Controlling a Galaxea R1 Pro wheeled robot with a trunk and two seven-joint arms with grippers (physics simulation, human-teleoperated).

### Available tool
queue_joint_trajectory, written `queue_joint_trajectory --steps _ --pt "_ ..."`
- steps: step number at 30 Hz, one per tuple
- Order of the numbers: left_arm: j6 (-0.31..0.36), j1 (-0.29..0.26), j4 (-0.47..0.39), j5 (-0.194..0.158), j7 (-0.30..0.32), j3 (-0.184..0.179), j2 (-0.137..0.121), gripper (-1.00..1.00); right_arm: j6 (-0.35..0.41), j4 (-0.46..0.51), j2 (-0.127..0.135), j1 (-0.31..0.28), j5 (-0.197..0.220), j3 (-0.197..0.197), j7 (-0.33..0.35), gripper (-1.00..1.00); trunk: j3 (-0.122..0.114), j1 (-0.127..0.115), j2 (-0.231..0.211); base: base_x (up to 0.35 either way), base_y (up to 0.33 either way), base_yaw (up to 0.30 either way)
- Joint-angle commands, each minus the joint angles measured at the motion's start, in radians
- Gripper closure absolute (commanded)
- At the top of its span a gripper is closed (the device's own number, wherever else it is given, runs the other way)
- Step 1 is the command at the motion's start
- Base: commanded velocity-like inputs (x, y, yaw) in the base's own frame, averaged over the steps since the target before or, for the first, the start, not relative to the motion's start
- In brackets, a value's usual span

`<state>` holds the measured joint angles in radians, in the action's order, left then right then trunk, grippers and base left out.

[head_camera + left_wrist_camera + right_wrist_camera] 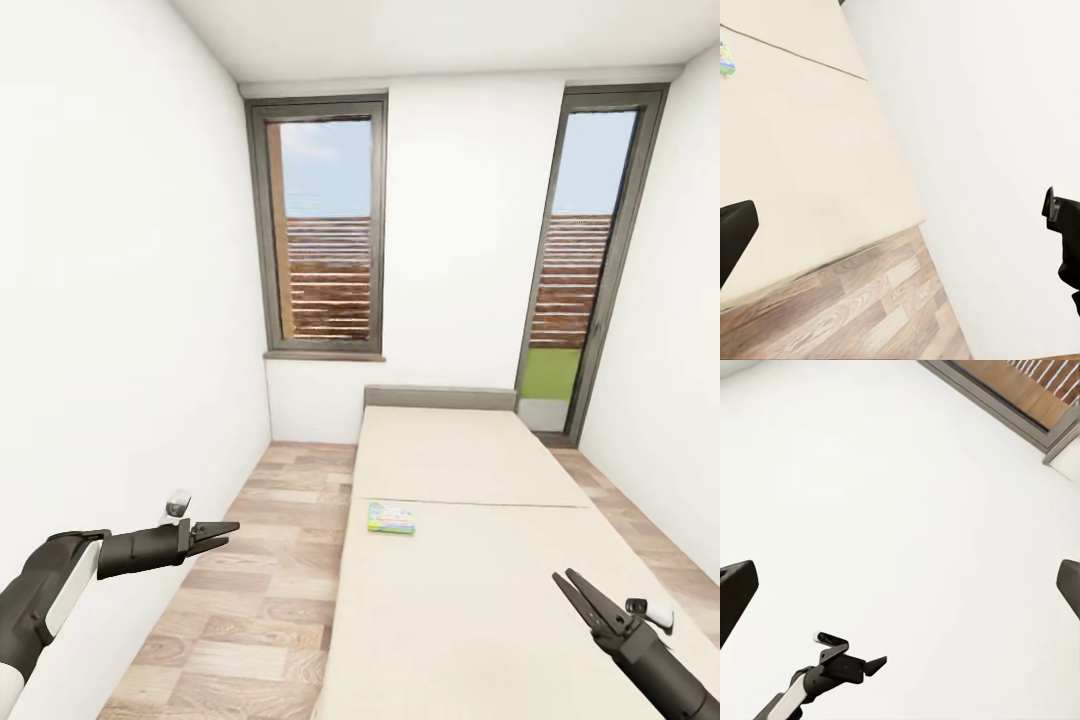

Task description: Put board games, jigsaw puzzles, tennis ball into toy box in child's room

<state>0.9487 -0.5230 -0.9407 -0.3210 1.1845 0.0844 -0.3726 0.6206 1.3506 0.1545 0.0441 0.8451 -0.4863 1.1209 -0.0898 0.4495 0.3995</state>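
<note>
Both grippers, left gripper (222,534) and right gripper (572,588), spread empty; board game (391,517) lies well ahead on bed (470,590), so overreaching risks shoving it away.

A cream mattress (470,560) is framed in grey, wood-grain planks (250,600) are seen beside white walls (120,300), and a seemingly green, multicoloured board game (391,517) is shown.

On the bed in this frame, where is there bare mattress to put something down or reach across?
Almost all of the bed is bare. One board game lies near its left edge, just below the seam. Free patches: the far half up to the headboard, and the near half between the game and the right end effector. Nowhere is crowded.
</note>
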Motion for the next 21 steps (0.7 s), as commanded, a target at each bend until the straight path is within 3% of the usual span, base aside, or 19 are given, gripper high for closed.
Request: queue_joint_trajectory --steps 1,9,21 --pt "0.006 0.000 0.000 -0.003 0.001 0.000 0.000 -1.00 0.010 0.000 0.000 0.000 0.007 -0.001 -0.001 -1.00 0.002 0.000 0.001 0.095 0.149 0.000" --pt "0.007 0.000 0.000 -0.003 0.001 0.000 -0.001 -1.00 0.018 -0.001 -0.001 0.000 0.006 -0.013 -0.001 -1.00 0.015 0.000 0.001 0.096 0.144 0.000" --pt "0.007 0.000 -0.001 -0.003 0.002 0.001 -0.003 -1.00 0.019 -0.014 -0.001 0.000 0.005 -0.018 -0.001 -1.00 0.034 0.000 0.001 0.020 0.026 0.000"
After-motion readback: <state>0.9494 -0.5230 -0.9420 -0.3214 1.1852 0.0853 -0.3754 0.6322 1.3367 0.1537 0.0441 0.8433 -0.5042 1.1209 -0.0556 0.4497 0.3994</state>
